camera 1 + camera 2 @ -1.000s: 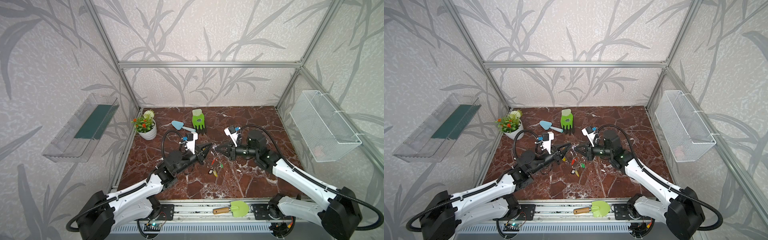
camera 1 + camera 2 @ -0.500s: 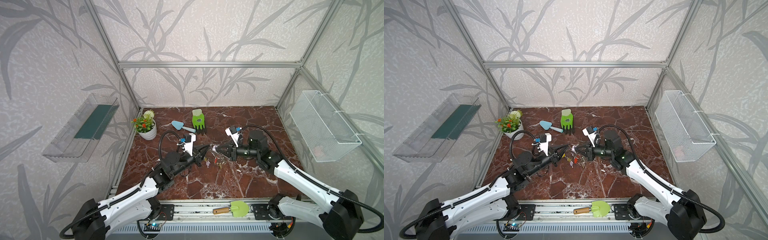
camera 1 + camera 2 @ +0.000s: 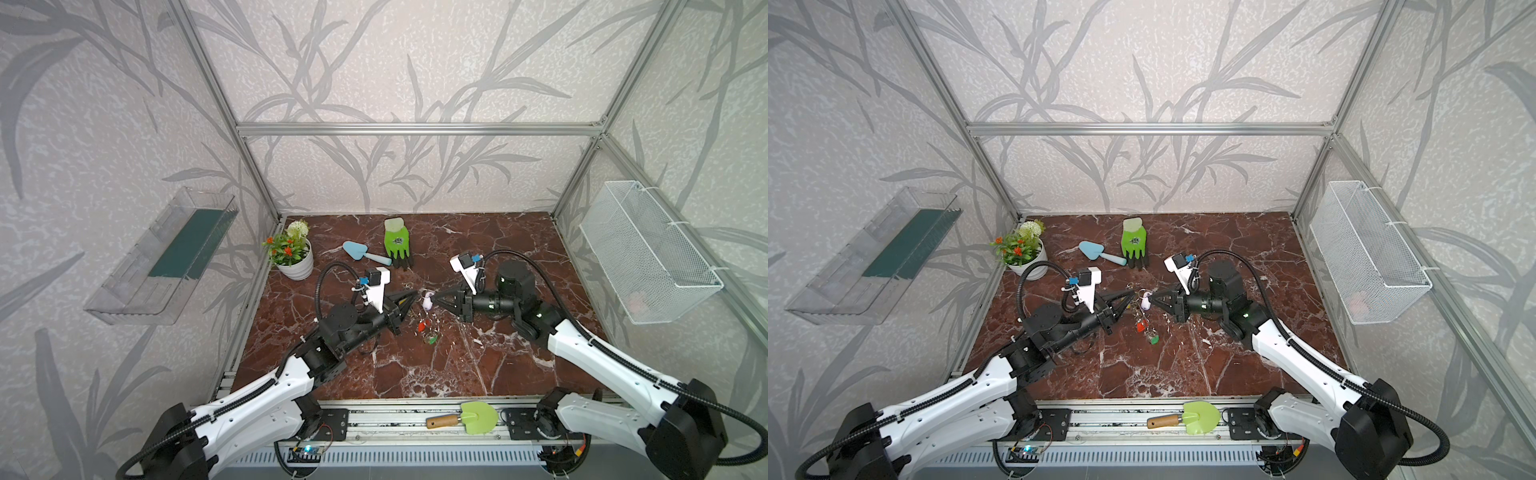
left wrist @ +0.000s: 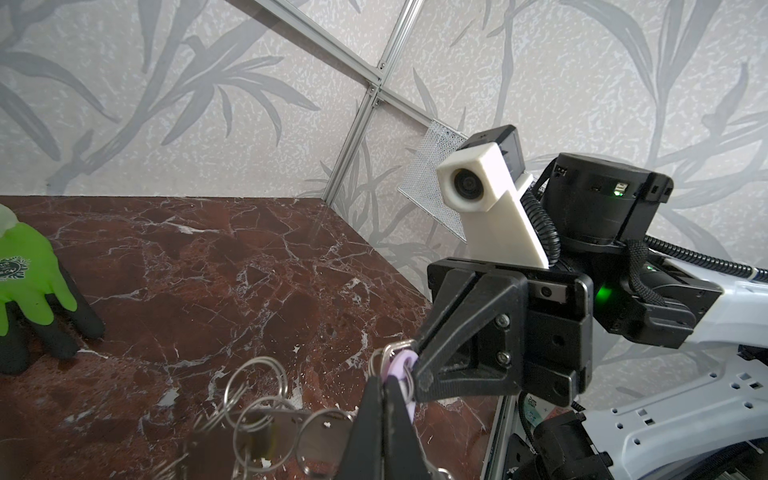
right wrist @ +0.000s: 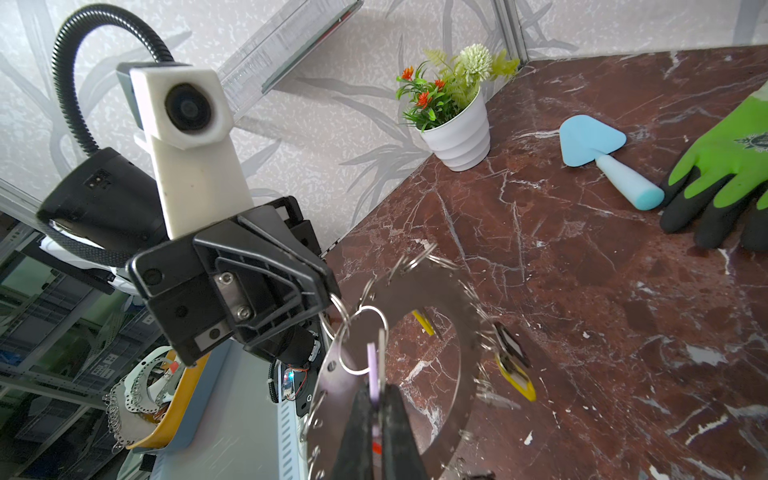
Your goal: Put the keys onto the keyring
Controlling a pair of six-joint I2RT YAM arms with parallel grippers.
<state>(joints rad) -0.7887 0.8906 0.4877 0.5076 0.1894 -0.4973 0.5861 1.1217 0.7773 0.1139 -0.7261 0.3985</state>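
Both grippers meet tip to tip above the middle of the marble floor. My left gripper (image 3: 415, 293) (image 4: 384, 380) is shut on the rim of the keyring (image 5: 465, 316) (image 4: 282, 432), a flat grey metal disc with wire loops that hangs tilted from it. My right gripper (image 3: 434, 297) (image 5: 376, 390) is shut on a lilac key (image 3: 427, 301) (image 4: 401, 365), whose split ring (image 5: 365, 340) lies against the disc's rim. Red (image 3: 422, 326) and green (image 3: 432, 340) keys dangle below the keyring. Yellow (image 5: 515, 378) and black (image 5: 509, 345) keys hang on its far side.
A potted plant (image 3: 295, 266), a blue trowel (image 3: 365, 252) and a green glove (image 3: 397, 245) lie toward the back left. A green trowel (image 3: 469, 417) rests on the front rail. A wire basket (image 3: 648, 257) hangs on the right wall, a clear shelf (image 3: 166, 257) on the left wall.
The left arm has shifted slightly and the hanging keys have swung a little. Both grippers stay shut with their tips close together.
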